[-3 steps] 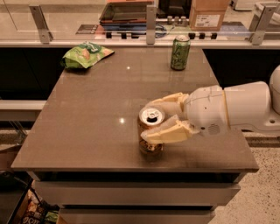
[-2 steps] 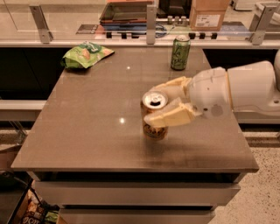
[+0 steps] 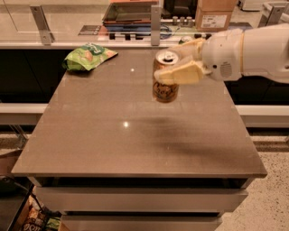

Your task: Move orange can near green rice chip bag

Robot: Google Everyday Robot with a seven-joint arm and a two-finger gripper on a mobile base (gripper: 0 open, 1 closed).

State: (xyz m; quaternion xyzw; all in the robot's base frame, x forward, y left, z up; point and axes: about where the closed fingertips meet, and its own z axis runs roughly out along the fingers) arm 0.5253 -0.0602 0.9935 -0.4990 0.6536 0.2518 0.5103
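Note:
The orange can [image 3: 164, 88] is upright with its silver top showing, held in the air above the middle of the brown table [image 3: 113, 144]. My gripper [image 3: 174, 61] comes in from the right on a white arm and is shut on the can's upper part, one tan finger [image 3: 180, 73] in front and one behind. The green rice chip bag [image 3: 89, 56] lies flat at the table's far left corner, well to the left of the can.
The green can seen earlier is hidden behind the gripper and arm at the far right of the table. A railing with metal posts [image 3: 156, 25] and a counter with a tray and a cardboard box [image 3: 214, 13] stand behind the table.
The gripper has lifted the orange can off the table and carried it up and toward the far side. The green can is now hidden behind the arm.

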